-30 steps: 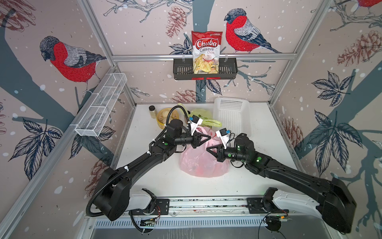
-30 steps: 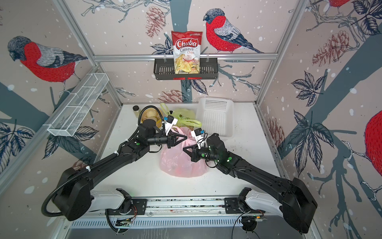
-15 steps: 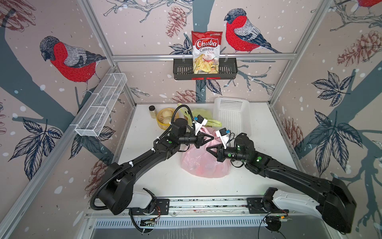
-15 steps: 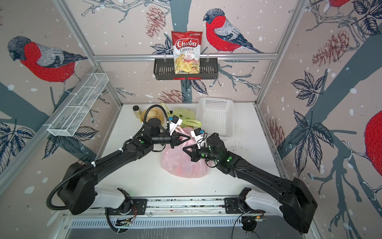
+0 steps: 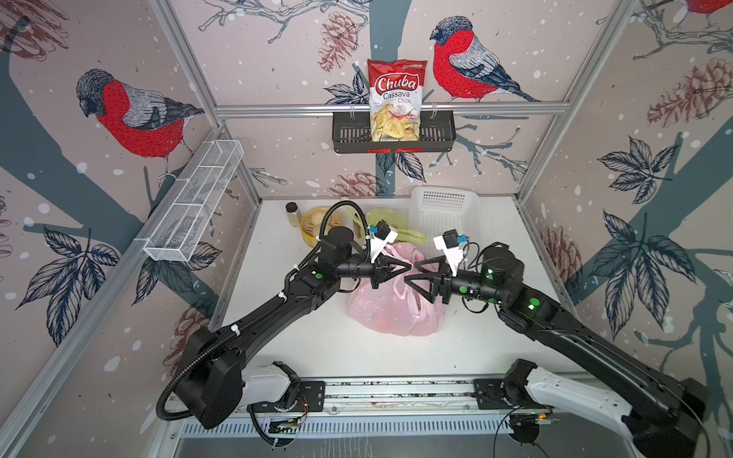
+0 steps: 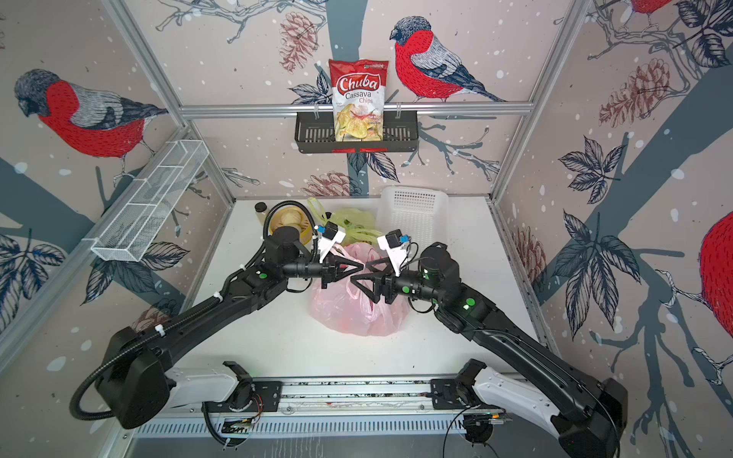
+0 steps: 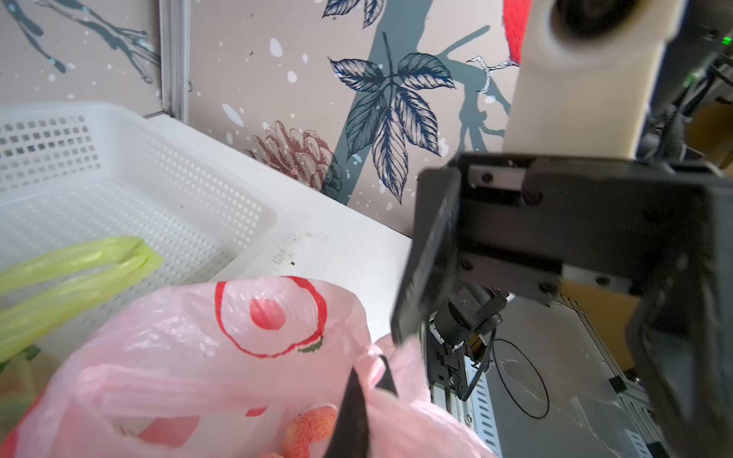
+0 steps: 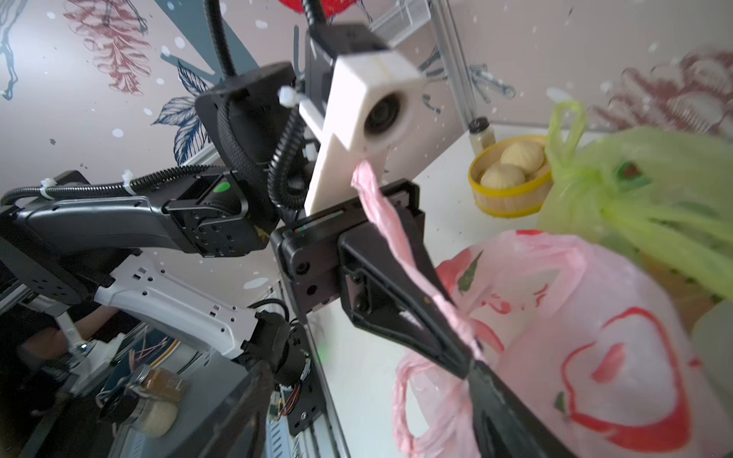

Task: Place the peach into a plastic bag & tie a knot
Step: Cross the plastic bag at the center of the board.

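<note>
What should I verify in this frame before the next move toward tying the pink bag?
1. Peach inside the pink bag: ok.
2. Left gripper shut on one bag handle: ok.
3. Right gripper holding the other handle: not ok, fingers open and empty.
4. Knot finished: cannot tell, plastic bunches at the left gripper's tip.
5. Bag resting on the table: ok.
</note>
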You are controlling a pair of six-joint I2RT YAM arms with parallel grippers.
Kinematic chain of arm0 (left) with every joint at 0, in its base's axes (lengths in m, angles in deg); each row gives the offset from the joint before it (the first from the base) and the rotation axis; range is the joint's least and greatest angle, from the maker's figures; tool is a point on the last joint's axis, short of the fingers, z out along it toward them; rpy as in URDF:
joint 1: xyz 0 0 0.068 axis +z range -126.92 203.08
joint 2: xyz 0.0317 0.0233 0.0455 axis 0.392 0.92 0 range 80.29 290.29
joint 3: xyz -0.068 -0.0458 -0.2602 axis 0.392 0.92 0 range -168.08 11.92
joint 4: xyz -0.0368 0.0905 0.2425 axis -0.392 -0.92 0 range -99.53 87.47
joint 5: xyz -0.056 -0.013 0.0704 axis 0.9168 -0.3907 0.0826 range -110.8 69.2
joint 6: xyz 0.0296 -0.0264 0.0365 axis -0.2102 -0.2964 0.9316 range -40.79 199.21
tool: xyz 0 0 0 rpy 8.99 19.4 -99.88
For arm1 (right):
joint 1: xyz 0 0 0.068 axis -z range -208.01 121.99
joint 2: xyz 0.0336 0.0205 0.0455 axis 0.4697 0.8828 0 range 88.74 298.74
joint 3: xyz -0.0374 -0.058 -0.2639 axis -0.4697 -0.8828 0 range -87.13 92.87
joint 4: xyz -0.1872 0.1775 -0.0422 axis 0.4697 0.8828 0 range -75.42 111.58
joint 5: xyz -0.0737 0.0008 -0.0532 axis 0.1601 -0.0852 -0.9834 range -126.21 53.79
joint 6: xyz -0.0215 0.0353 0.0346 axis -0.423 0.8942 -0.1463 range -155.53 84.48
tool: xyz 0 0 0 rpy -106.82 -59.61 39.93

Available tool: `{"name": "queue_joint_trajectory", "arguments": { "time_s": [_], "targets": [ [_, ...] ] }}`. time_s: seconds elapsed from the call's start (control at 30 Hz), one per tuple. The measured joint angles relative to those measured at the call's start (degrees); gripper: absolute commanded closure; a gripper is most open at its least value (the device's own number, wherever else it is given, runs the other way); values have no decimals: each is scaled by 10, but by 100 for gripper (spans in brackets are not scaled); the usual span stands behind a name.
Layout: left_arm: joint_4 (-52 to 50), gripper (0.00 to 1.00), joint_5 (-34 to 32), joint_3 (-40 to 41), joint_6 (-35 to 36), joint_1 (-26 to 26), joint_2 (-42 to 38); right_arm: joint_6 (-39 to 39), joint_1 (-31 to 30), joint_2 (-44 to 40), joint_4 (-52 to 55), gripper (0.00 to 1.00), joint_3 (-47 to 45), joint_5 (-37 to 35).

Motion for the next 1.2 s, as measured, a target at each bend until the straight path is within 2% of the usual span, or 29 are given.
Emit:
{"name": "queue_joint_trajectory", "arguments": {
  "time_s": [0.03, 0.13, 0.3, 0.47, 0.67, 0.7, 0.83, 0.97, 1.13, 1.2],
  "targets": [
    [-10, 100, 11, -8, 9, 1, -5, -7, 8, -7, 4, 7, 4, 0],
    [-36, 100, 40, -24, 30, 2, -22, -30, 24, 0, 18, 3, 26, 16],
    [-83, 100, 77, -45, 51, 3, -42, -64, 33, 49, 27, 0, 66, 55],
    [-110, 100, 92, -52, 62, 12, -54, -82, 30, 87, 38, 3, 84, 108],
    [-114, 100, 96, -39, 60, 24, -59, -96, -6, 101, 56, 16, 75, 137],
    [-113, 100, 96, -38, 57, 26, -59, -98, -13, 104, 59, 19, 75, 137],
    [-111, 100, 96, -38, 54, 30, -60, -108, -30, 116, 71, 41, 74, 133],
    [-104, 100, 96, -38, 46, 31, -59, -111, -31, 123, 83, 56, 72, 124],
    [-103, 100, 96, -38, 44, 32, -59, -111, -27, 127, 86, 88, 72, 117],
    [-103, 100, 95, -38, 44, 33, -59, -111, -22, 127, 86, 96, 72, 115]
  ]
}}
